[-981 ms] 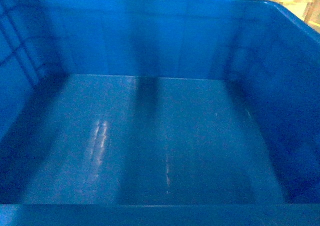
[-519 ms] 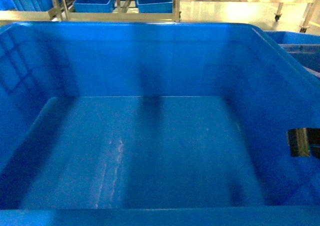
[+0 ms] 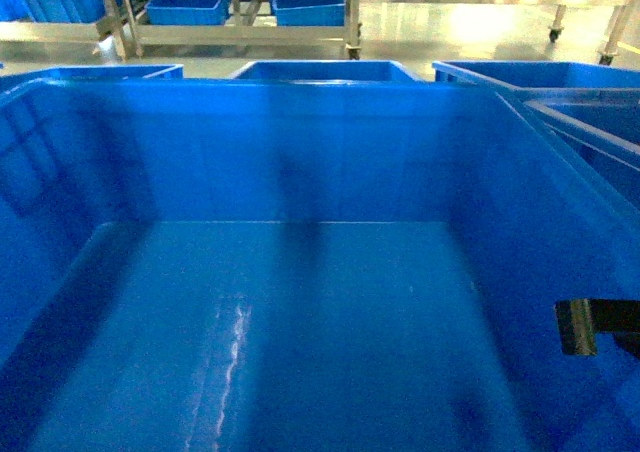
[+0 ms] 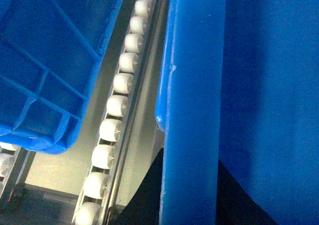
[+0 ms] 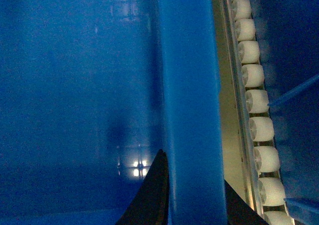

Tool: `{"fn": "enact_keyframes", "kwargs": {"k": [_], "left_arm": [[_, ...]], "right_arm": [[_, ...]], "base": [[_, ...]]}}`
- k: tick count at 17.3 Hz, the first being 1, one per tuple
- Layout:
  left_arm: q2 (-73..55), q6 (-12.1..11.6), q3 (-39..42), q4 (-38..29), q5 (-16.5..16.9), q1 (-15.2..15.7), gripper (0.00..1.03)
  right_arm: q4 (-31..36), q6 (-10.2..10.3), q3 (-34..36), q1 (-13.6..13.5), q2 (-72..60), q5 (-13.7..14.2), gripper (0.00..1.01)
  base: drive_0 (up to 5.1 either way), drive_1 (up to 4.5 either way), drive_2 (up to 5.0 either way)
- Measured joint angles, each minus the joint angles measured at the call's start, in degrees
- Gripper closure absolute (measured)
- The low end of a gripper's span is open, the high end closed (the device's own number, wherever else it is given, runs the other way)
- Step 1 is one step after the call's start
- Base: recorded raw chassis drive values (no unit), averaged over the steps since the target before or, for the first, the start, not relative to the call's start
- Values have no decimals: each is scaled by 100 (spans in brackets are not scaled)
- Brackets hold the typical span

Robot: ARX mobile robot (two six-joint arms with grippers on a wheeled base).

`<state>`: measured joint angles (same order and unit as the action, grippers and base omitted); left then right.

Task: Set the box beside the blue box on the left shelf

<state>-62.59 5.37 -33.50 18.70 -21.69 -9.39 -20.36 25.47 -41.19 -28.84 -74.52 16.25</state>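
My left end effector [image 4: 189,205] straddles the thick, smooth left rim of the blue plastic box [image 3: 300,152], dark fingers clamped either side. The box sits above the left shelf [image 4: 117,105] of white rollers. My right end effector [image 5: 192,200] clamps the right rim likewise.

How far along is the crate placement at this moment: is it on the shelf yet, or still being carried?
Done: the crate is at the roller shelf, with another blue crate beside its left rim. In hand: the left gripper and the right gripper each straddle a side rim, apparently clamped. Left: setting it down and letting go. Whether it already rests on the rollers cannot be told.
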Motion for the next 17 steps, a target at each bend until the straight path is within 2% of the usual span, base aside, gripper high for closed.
{"fn": "enact_keyframes", "kwargs": {"k": [1,2,4,5,8,9,11,12,14,15,16,17], "left_arm": [[0,166,46,-129,-304,-61,77],[-2,378,63,-286,-581,-133,68],[216,551,26,-507,-734,-55,53],[584,625,-170,-787,-870,-15,35],[1032,564,-481,-846,-929,-140,4],[1091,516,-494,-807,-977,-212,5],[1145,350,-487,-763,-1268,-437,5],[1174,214,-435,-754,-1502,-525,5],[1174,160,-420,-767,-1539,-525,5],[1375,-31,70,-2157,-640,-254,13],[1810,-264,789,-3211,389,9,26],[2061,-343,1314,-3880,1023,168,38]], "right_arm": [[4,127,0,-46,13,28,86],[17,284,-17,-151,46,162,76],[-11,363,-138,-162,186,157,61],[-9,352,-459,-170,424,267,45],[28,166,-964,-160,861,619,10],[52,129,-997,-203,905,730,1],[516,-11,-911,-409,911,1038,3],[743,-151,-824,-476,957,1320,3],[743,-225,-804,-485,988,1401,3],[1775,-520,-476,-463,1062,1521,7],[3217,-1143,334,-256,1447,1349,20],[4172,-1790,1121,101,1930,1172,33]], "base": [[0,0,0],[0,0,0],[0,0,0],[0,0,0],[0,0,0],[0,0,0],[0,0,0],[0,0,0],[0,0,0],[0,0,0],[0,0,0],[0,0,0]]}}
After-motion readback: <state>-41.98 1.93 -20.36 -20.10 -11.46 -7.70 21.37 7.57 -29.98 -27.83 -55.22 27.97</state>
